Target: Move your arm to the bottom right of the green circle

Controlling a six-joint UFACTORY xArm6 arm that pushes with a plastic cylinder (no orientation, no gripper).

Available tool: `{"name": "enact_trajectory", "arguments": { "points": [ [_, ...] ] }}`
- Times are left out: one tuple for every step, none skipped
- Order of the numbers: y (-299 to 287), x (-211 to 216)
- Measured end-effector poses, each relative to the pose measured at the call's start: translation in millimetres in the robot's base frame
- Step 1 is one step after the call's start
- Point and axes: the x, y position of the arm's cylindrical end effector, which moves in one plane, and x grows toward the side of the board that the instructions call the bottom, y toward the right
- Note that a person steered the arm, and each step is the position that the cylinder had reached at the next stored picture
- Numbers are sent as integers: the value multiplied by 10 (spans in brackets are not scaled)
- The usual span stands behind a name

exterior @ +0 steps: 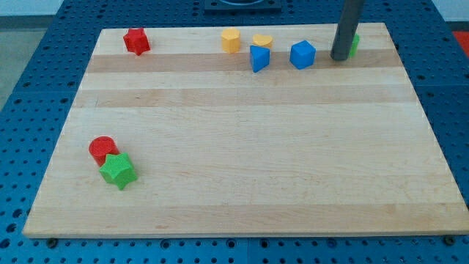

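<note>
The green circle (355, 45) sits near the board's top right corner, mostly hidden behind my dark rod; only a green sliver shows at the rod's right side. My tip (340, 58) rests on the board just left of and slightly below that green sliver, touching or nearly touching it. A blue cube (302, 54) lies a short way to the tip's left.
A blue triangle-like block (259, 58), a yellow heart (262, 41) and a yellow hexagonal block line the top edge. A red star (136, 41) is at top left. A red cylinder (102, 150) and green star (118, 170) touch at bottom left. The wooden board (242, 147) ends near the rod.
</note>
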Motion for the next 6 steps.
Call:
{"name": "enact_trajectory", "arguments": {
  "points": [
    [0, -64],
    [0, -121],
    [0, -105],
    [9, 51],
    [13, 138],
    [63, 140]
  ]
}}
